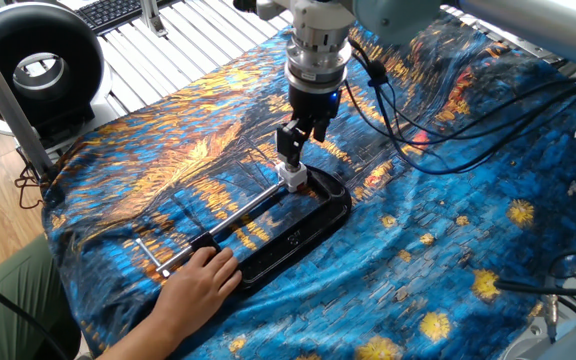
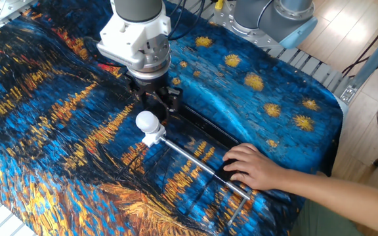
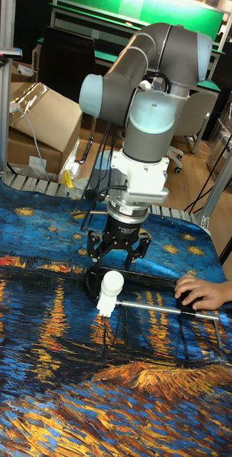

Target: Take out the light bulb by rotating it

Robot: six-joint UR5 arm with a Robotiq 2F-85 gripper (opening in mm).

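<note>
The small white frosted light bulb point(image 2: 147, 120) is sitting upright in its short white socket point(image 2: 152, 137) at the end of a thin metal rod point(image 2: 199, 162). My black two-finger gripper point(image 2: 155, 98) is hanging just behind the bulb — jaws spread, pinching nothing. A person's hand point(image 2: 251, 167) is pressing the rod's far end.

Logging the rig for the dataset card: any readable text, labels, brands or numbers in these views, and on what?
None can be read.
Black base: small pale marks on top, too small to read.
Arm wrist: ribbed white plate, no legible lettering.
Light bulb, pincer, starry cloth: no text visible.
</note>
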